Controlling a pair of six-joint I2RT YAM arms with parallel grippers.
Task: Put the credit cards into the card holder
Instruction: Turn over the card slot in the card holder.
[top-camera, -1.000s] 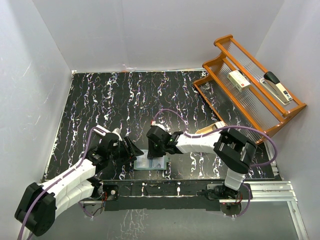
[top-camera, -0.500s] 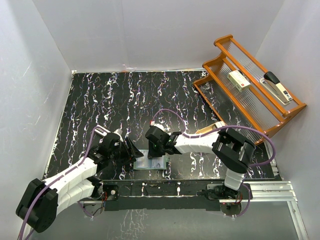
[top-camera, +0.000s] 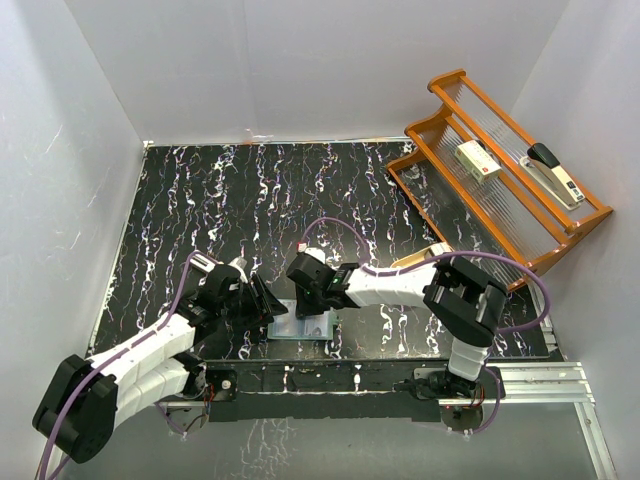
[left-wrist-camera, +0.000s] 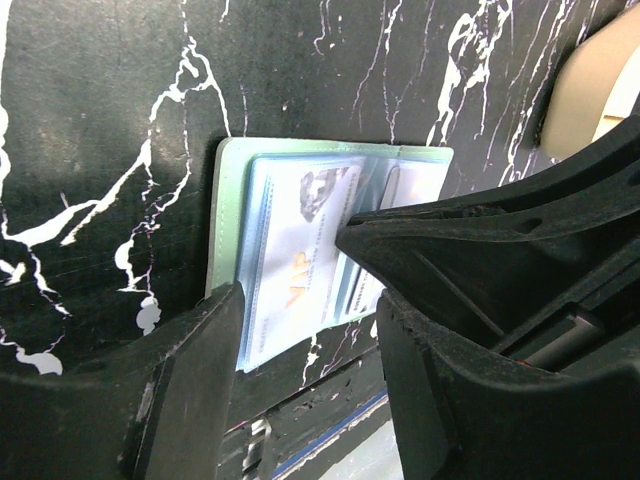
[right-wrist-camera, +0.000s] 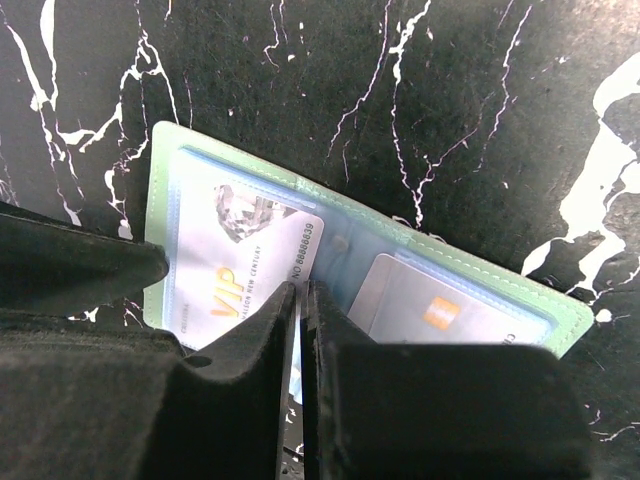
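Sage-green folding card holder lies open on black marbled table, long axis arm to arm; right gripper, fingers together, meets a corner of the pale-blue VIP card (left gripper open, nearby).

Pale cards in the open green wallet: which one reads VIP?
The pale blue rectangular card in the left half, right wrist view; the other card shows only an orange square.

White panel walls on three sides. Black, white-veined tabletop. Orange wooden rack at far right, holding a stapler and small box. Lighting even.
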